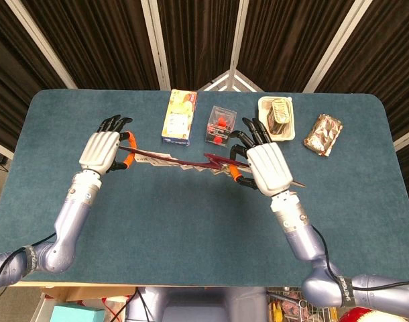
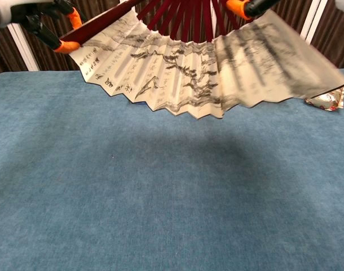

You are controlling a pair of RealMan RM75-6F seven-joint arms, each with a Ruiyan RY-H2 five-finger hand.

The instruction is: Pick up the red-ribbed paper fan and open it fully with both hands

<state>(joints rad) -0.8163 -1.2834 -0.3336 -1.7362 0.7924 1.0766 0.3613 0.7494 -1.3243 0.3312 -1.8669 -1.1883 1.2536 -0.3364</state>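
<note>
Left hand (image 1: 102,149) pinches one outer red rib of the paper fan (image 2: 206,73), right hand (image 1: 263,166) grips the other end; fan spread wide, held above the blue table (image 1: 191,221). Behind the fan: yellow box (image 1: 178,117), clear case (image 1: 220,125), tin in tray (image 1: 277,118), foil packet (image 1: 324,133).

Even overhead light, both views bright.
Head view sharp, slight bowing at edges. Chest view: fan (image 2: 206,79) right portion motion-blurred; soft diffuse shadow on worktop (image 2: 161,214) beneath it; foil packet (image 1: 323,133) shows glare.
</note>
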